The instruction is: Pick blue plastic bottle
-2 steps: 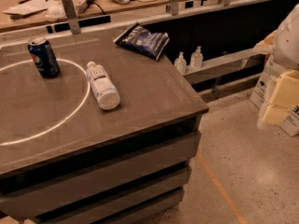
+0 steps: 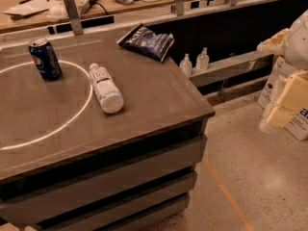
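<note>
One broad worktop point(image 2: 159, 100) carried everything. Off its right edge, over the floor, hung the gripper point(image 2: 288, 88), wide open. Well to its left lay the blue plastic bottle point(image 2: 106, 88), on its side, cap pointing away.

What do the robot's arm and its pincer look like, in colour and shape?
At the right edge of the view, the arm shows a rounded white shell. Below it, the pincer consists of blocky, pale yellow pieces with flat faces. No cables or markings are visible on either.
</note>
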You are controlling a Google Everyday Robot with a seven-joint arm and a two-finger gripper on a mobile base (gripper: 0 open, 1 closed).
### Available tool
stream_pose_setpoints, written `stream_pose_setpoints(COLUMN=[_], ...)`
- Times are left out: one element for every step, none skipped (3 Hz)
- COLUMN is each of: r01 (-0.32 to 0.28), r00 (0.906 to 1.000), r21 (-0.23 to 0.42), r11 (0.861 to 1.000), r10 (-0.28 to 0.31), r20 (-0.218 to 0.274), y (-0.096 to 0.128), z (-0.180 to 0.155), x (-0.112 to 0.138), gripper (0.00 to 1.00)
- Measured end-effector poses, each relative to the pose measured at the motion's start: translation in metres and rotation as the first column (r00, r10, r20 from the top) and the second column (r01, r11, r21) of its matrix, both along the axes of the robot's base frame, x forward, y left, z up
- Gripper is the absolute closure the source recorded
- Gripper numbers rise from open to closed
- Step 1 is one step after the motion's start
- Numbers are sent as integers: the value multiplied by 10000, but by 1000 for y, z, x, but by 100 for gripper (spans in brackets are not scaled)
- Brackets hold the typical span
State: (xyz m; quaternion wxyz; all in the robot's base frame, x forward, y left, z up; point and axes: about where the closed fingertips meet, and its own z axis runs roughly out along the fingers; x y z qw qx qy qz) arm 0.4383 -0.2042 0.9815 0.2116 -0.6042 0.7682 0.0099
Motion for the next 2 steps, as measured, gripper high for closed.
stream_pose_setpoints(r01=[-521,-742], r00=[9969,9942], r21=[1811,3783], r11=[9821,9227], r10=[404,389], r20=[678,1003], y=[16,46], z=[-6,-16], x=[8,16], gripper=[0,0])
